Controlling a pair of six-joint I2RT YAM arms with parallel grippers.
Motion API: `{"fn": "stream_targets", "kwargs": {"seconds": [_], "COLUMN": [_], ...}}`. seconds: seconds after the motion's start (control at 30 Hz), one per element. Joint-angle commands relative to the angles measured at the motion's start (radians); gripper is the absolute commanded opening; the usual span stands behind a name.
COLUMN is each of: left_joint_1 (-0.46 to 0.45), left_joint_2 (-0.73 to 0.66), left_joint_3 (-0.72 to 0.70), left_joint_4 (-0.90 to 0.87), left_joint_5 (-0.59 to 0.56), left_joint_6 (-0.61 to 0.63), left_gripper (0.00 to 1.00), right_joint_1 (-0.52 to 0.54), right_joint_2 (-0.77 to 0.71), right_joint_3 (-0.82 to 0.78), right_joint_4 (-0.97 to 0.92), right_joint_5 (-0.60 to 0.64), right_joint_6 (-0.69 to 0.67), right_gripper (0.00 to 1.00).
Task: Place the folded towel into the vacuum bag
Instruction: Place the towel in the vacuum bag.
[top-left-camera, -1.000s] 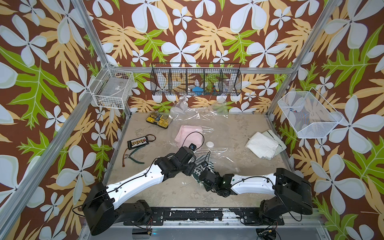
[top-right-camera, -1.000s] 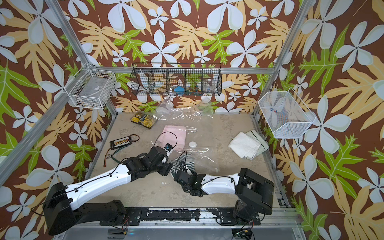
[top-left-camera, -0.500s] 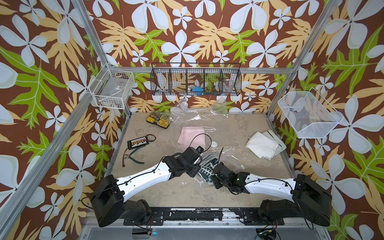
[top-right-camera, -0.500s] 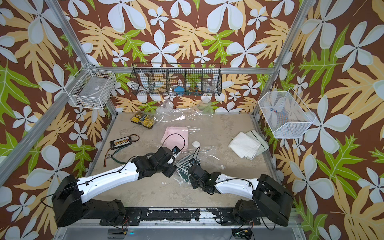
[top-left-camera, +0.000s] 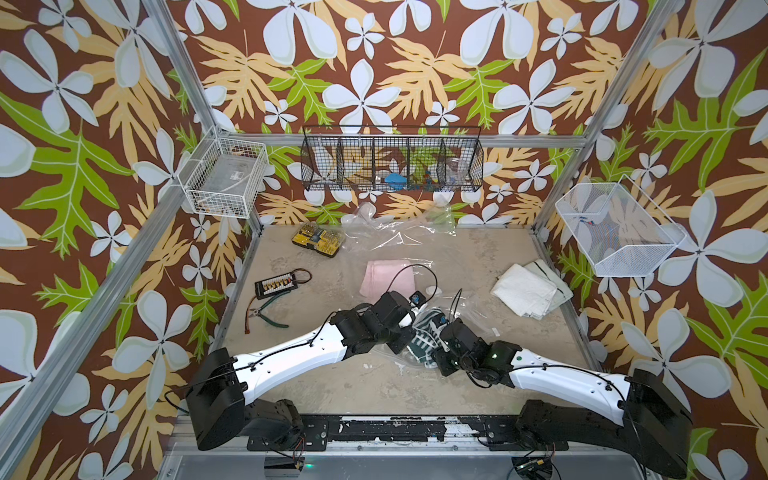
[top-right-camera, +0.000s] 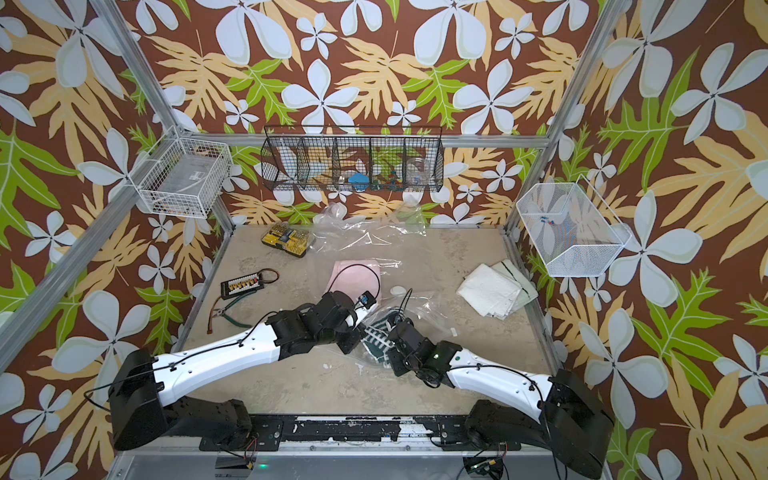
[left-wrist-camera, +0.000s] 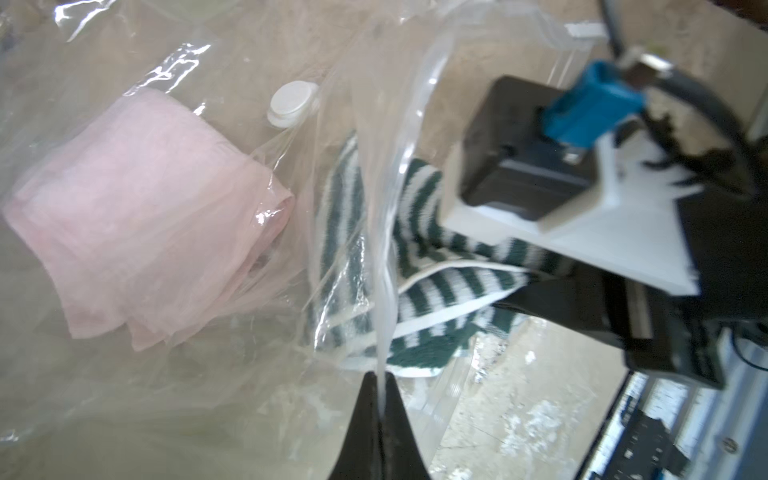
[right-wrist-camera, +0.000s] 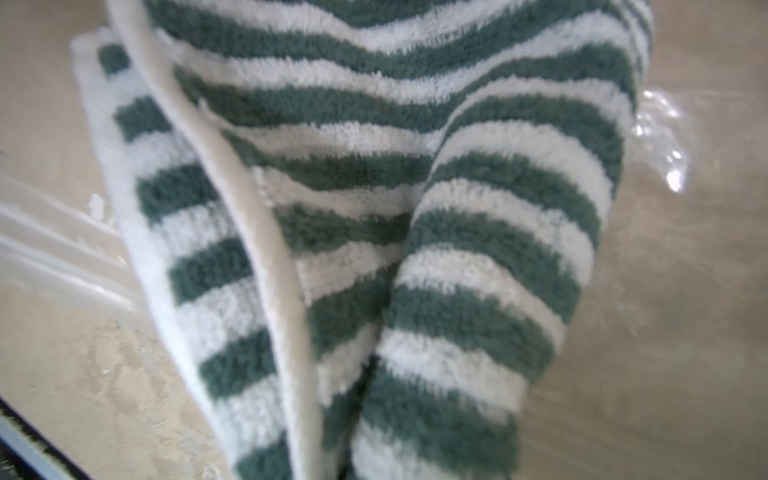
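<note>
The left pincer (left-wrist-camera: 380, 386) was open a moment ago. Now it has snapped shut on the top edge of the vacuum bag (left-wrist-camera: 386, 232) and holds it up, so the bag's mouth stands open. I think that makes room for the towel to go in.

The right pincer (top-left-camera: 435, 337) grips the striped towel (right-wrist-camera: 415, 208). It holds the towel at the bag's mouth, just right of the left pincer, in the near middle of the surface (top-left-camera: 374, 386). The towel's far end looks partly under the plastic already. A pink towel (left-wrist-camera: 141, 208) lies farther in, beside the white valve cap (left-wrist-camera: 293, 102).
</note>
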Motion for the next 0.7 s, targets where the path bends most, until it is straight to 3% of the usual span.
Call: {"fn": "stream_targets", "kwargs": {"seconds": [0.0, 0.17, 0.27, 0.4, 0.57, 0.67], "left_joint_1": [-0.034, -0.041, -0.041, -0.041, -0.042, -0.041], "left_joint_2": [-0.009, -0.036, -0.048, -0.051, -0.043, -0.046], "left_joint_3": [-0.009, -0.017, -0.019, -0.009, -0.013, -0.019], "left_joint_4": [0.015, 0.031, 0.026, 0.031, 0.044, 0.044], "left_joint_5": [0.031, 0.018, -0.024, -0.032, -0.002, -0.005], "left_joint_6": [-0.052, -0.091, -0.081, -0.087, -0.100, -0.100], "left_gripper": [0.00, 0.00, 0.00, 0.00, 0.00, 0.00], "right_joint_1": [0.001, 0.007, 0.009, 0.018, 0.042, 0.053], "right_joint_2": [0.054, 0.212, 0.319, 0.322, 0.332, 0.373], "right_joint_3": [0.063, 0.061, 0.062, 0.037, 0.134, 0.175], "right_joint_4": [0.065, 0.266, 0.282, 0.303, 0.338, 0.431], "right_joint_5": [-0.060, -0.134, -0.118, -0.104, -0.088, -0.137], "right_joint_6": [-0.023, 0.018, 0.011, 0.006, 0.020, 0.031], "right_gripper": [0.16, 0.14, 0.13, 0.14, 0.15, 0.17]}}
